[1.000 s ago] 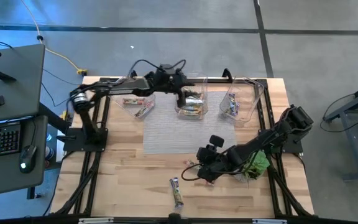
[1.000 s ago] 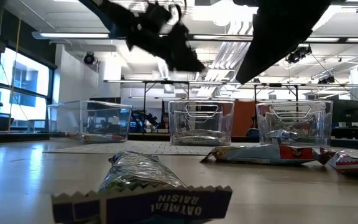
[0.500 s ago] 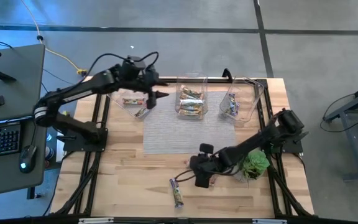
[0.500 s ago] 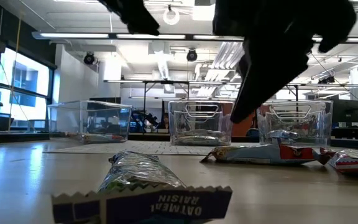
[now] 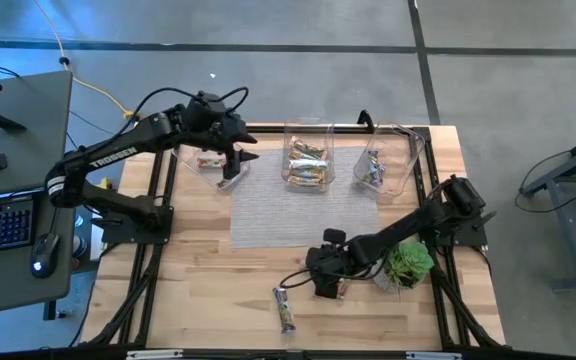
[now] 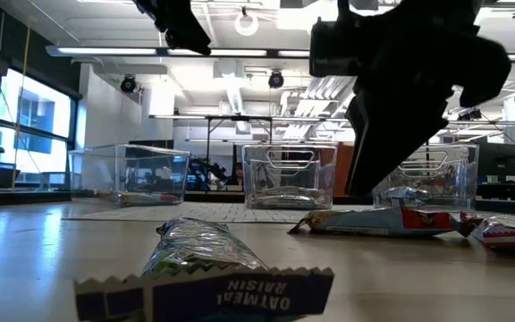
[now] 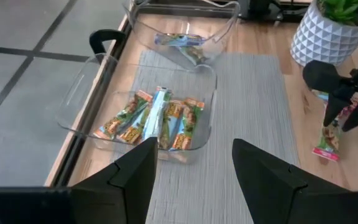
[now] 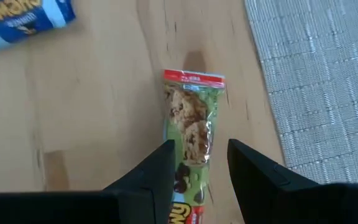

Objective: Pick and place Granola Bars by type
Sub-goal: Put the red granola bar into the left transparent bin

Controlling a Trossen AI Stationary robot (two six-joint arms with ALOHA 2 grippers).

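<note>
Low over the front of the bench, the right gripper (image 8: pixel 196 180) straddles a green-wrapped granola bar (image 8: pixel 190 130) with jaws spread, so closing on it looks next, while the left gripper (image 7: pixel 194 171) hovers empty, jaws apart, near the bins (image 5: pixel 306 160).

Grey mat (image 5: pixel 283 210) bare except for bins at its back edge, passable (potted plant (image 5: pixel 408 263) crowds right arm).

Two dark, near-black jointed arms are seen. White "TROSSEN" lettering is printed along the left arm (image 5: pixel 118 152). Thin black cables are looped above its wrist. Each end effector (image 7: pixel 190 177) is made of two broad, matte black fingers (image 8: pixel 257 174) with rounded edges.
</note>
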